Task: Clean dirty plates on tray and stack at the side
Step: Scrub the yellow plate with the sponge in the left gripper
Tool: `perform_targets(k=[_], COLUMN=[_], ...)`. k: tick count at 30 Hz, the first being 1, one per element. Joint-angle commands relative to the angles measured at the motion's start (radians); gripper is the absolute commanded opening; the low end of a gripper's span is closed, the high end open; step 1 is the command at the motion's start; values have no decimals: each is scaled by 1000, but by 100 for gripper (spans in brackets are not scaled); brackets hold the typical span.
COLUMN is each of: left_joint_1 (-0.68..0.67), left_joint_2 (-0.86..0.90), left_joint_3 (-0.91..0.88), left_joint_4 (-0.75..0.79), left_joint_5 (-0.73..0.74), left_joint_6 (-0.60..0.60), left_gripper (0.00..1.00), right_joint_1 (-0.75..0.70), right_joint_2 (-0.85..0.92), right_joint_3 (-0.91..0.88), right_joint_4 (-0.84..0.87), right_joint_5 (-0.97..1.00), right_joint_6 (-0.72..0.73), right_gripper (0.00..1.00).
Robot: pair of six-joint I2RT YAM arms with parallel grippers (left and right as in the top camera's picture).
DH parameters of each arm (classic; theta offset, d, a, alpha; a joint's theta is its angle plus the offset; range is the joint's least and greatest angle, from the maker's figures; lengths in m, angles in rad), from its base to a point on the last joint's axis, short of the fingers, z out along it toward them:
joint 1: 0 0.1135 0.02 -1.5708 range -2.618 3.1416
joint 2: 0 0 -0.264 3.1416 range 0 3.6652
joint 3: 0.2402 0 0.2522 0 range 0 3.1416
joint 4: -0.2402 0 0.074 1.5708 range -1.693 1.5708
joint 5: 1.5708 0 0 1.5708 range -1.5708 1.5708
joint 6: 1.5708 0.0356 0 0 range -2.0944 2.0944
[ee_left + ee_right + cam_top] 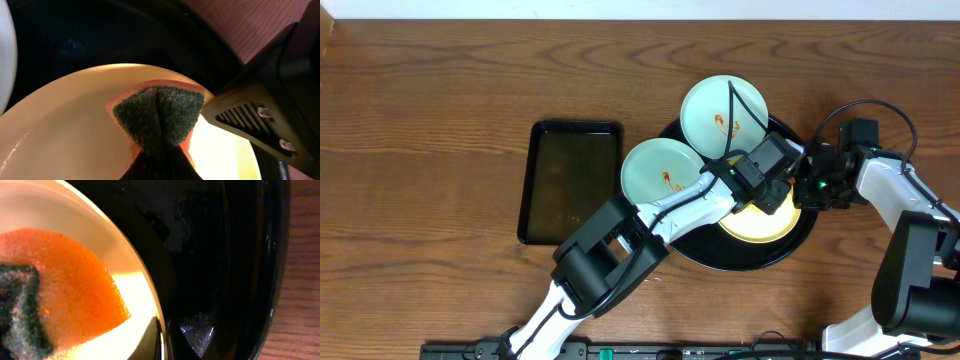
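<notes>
A yellow plate (pixel 760 228) is seen lying inside the round tray (pixel 720 258), towards its near right part. A sponge (pixel 160 112), orange with a green scouring face, is gripped folded in the left hand (pixel 160 162), which is closed on it, and the sponge is pressed against the inner face of the yellow plate. The right edge of that plate is straddled by the right hand (pixel 162 342): one finger is seen on the inside of the rim and the other on the outside, closed on it with the rim pinched between them.

Two further plates are placed across the tray's edge. The far mint plate (pixel 715 110) is laid over the far rim, and the left mint plate (pixel 655 170) over the left rim; an orange-brown sauce squiggle is shown on each. A rectangular tray (pixel 532 185) is set just to the left of the left mint plate on the brown wood-grain surface (pixel 440 120).

No sauce can be made out on the visible part of the yellow plate.
</notes>
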Motion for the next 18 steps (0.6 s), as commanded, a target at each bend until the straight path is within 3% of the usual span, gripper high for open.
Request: perform_targets(k=[1, 5, 18], left_joint_1=[3, 4, 5], left_joint_2=[26, 34, 7], left_joint_3=[16, -1, 8], left_joint_4=[2, -22, -348], left_joint_5=[-23, -23, 8], left_joint_6=[30, 34, 137], left_gripper=[8, 8, 8], right_joint_1=[0, 0, 0], right_joint_2=[0, 0, 0], right_joint_3=[-16, -16, -16], right_joint_4=[-5, -5, -6], right_joint_5=[-12, -13, -12], right_joint_6=[4, 4, 4], right_gripper=[1, 1, 1])
